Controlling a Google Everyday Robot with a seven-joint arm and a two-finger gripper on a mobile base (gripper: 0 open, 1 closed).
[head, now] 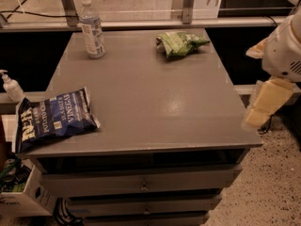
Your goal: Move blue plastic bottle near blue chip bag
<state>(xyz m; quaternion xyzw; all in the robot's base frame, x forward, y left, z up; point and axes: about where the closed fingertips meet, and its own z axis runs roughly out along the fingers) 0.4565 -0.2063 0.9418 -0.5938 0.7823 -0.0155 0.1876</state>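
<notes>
The blue plastic bottle is clear with a white cap and a pale label, and it stands upright at the table's far left corner. The blue chip bag lies flat at the near left edge and partly overhangs it, with "vinegar" lettering showing. My gripper hangs at the right edge of the view, beside the table's right side, far from both things. It holds nothing that I can see. The white arm housing sits above it.
A green snack bag lies at the far right of the grey table. A small white pump bottle stands on a ledge left of the table. A railing and glass run behind. Drawers sit below the tabletop, and a box is at lower left.
</notes>
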